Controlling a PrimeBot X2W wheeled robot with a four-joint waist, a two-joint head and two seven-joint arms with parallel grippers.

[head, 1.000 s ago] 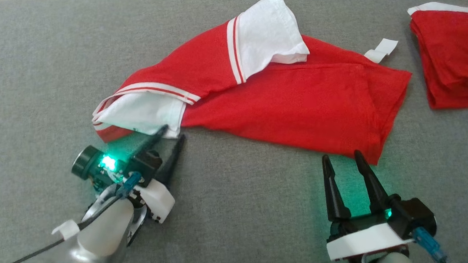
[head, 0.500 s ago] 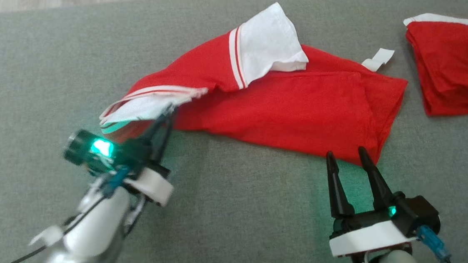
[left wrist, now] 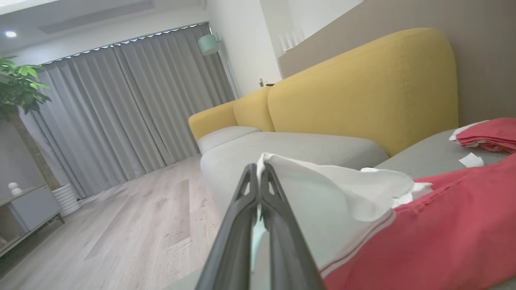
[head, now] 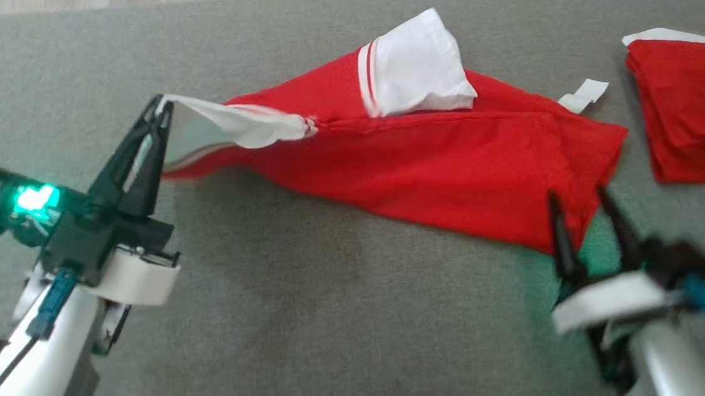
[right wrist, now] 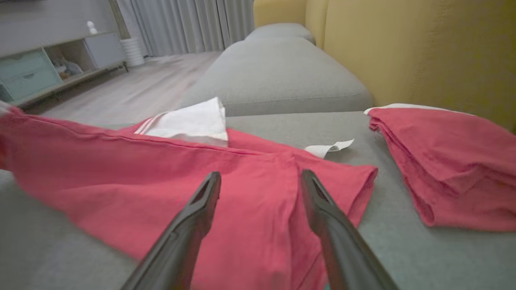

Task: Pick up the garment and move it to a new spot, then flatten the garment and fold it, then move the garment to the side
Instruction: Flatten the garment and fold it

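Grey upholstery of the sofa seat (head: pixel 319 296) lies under everything that I see from the head camera. At the far left, my left gripper (head: pixel 159 107) has its two fingers pressed together on the white sleeve edge (head: pixel 232 127) of the red garment (head: pixel 430 172). This corner hangs above the seat and is stretched tight toward the left. In the left wrist view the white cloth comes out directly from between the fingertips, and the red body falls away to the right of them.

In the middle, the rest of the red garment lies across the seat as a long, wrinkled shape. A second white sleeve (head: pixel 423 65) with red stripes is folded on top of it at the far edge. A small white label (head: pixel 584 93) lies on the seat just beside the far right corner of the garment.

Further right, my right gripper (head: pixel 578 197) has its fingers spread apart. In the right wrist view both tips stand over the red cloth at its near right corner. I cannot tell whether they touch it.

At the far right a folded red cloth (head: pixel 698 118) rests on the seat, apart from the garment and near the yellow backrest (right wrist: pixel 423 52).
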